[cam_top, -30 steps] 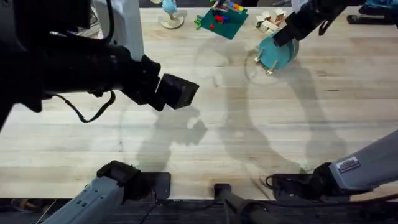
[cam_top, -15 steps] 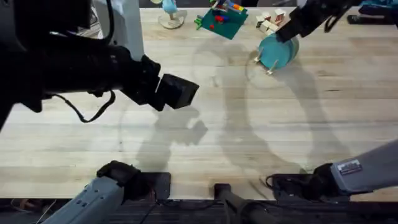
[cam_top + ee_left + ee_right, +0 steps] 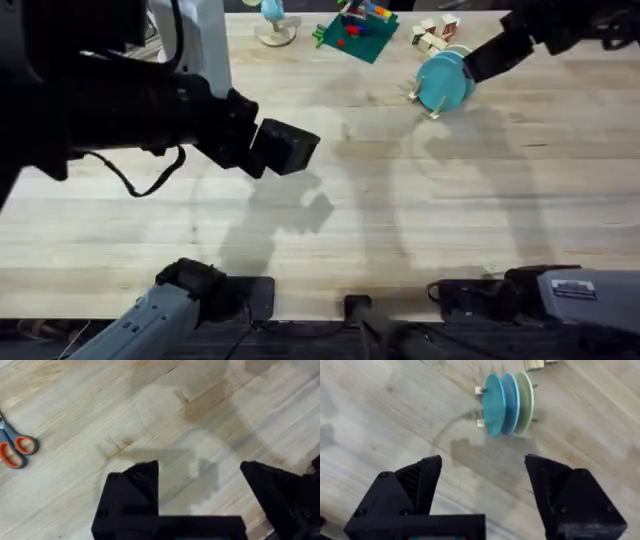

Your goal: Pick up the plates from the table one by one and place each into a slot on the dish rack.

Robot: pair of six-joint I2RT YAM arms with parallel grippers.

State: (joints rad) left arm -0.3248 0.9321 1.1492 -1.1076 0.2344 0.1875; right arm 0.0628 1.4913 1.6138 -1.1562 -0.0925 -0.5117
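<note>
Overhead: left arm raised close under the camera, large and dark, running from the upper left toward centre. Its end effector (image 3: 290, 147) hangs over bare desk (image 3: 400, 220), holding nothing; finger gap not readable from this angle. Right arm reaches from its base at lower right out to the far right corner. Its end effector (image 3: 490, 58) sits just beside the rack (image 3: 428, 100), on the rack's right. Plates stand on edge in the rack at the far right of the desk: turquoise plate (image 3: 440, 82) faces the camera, the others stacked behind it. Green board (image 3: 355, 35) lies further left at the far edge, small wood blocks (image 3: 432, 33) just behind the rack.

Left wrist: both black fingers (image 3: 132, 490) spread wide, nothing between them, only bare desk below. Orange-handled scissors (image 3: 15, 447) lie off to one side, well apart from the fingers.

Right wrist: end effector (image 3: 482, 485) wide open and empty, hovering above the desk, aimed at the rack but clear of it. Three plates upright side by side in the slots: turquoise plate (image 3: 492, 405), sky-blue plate (image 3: 511, 402), pale green plate (image 3: 525, 400), faces nearly touching. Rack pegs (image 3: 480, 391) stick out on both sides of the stack.
</note>
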